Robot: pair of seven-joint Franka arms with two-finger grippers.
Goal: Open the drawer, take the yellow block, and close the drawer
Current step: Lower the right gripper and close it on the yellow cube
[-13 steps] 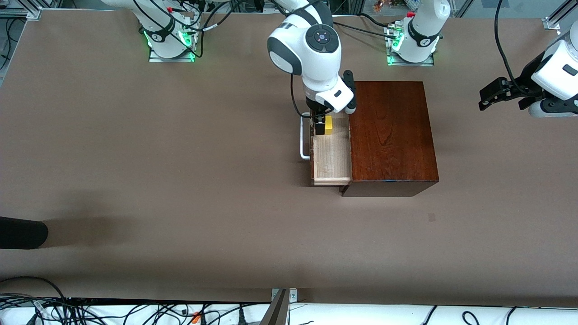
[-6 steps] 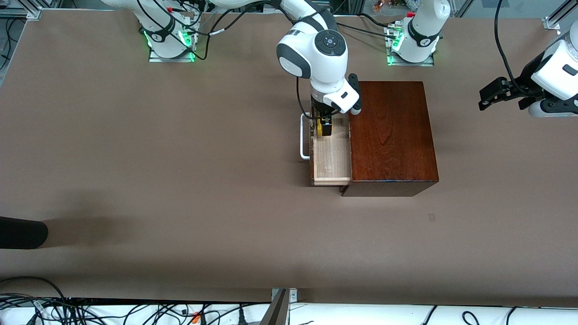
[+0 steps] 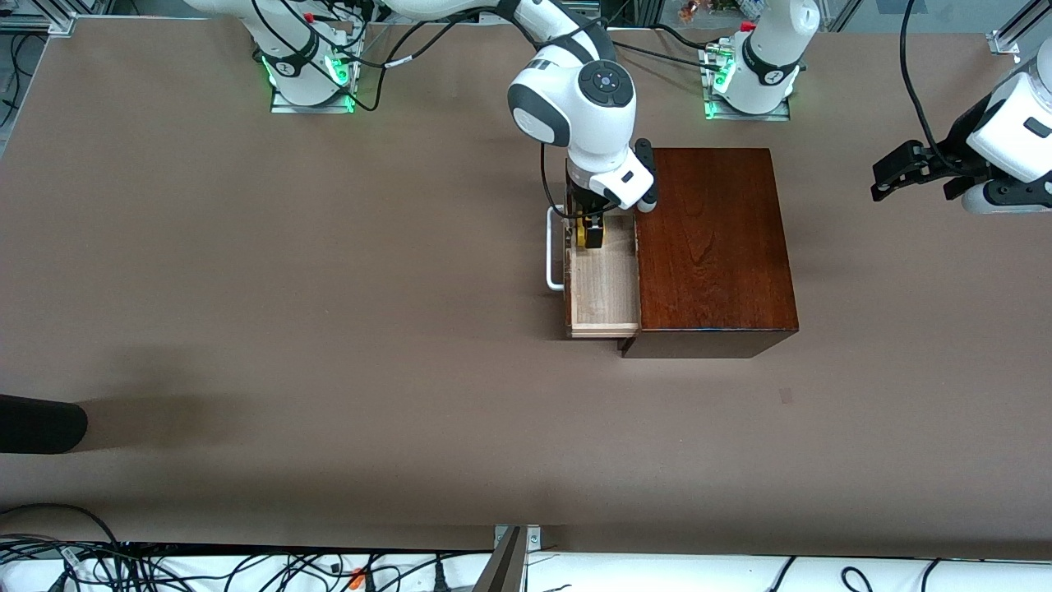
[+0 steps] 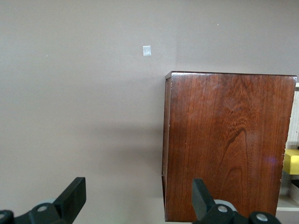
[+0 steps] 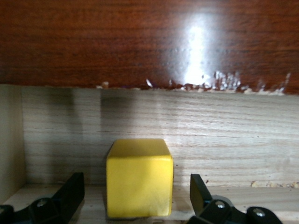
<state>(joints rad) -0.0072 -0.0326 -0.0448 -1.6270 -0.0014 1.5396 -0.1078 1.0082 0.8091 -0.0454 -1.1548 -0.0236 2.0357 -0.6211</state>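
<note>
The drawer (image 3: 604, 288) stands pulled out of the dark mahogany box (image 3: 715, 247), its white handle (image 3: 552, 251) toward the right arm's end of the table. The yellow block (image 3: 583, 237) sits in the tray's end farthest from the front camera. My right gripper (image 3: 592, 234) is down inside the drawer, open, with one finger on each side of the block (image 5: 139, 177), with a gap on both sides. My left gripper (image 3: 883, 177) waits open and empty over the table past the box at the left arm's end. In the left wrist view the box (image 4: 224, 149) and a bit of the block (image 4: 292, 161) show.
A small pale tape mark (image 3: 786, 395) lies on the table nearer the front camera than the box. A dark object (image 3: 41, 423) pokes in at the table edge at the right arm's end. Cables run along the front edge.
My right gripper has shifted slightly toward the box and lowered into the drawer, so the block now sits between its open fingers. The left arm has not moved.
</note>
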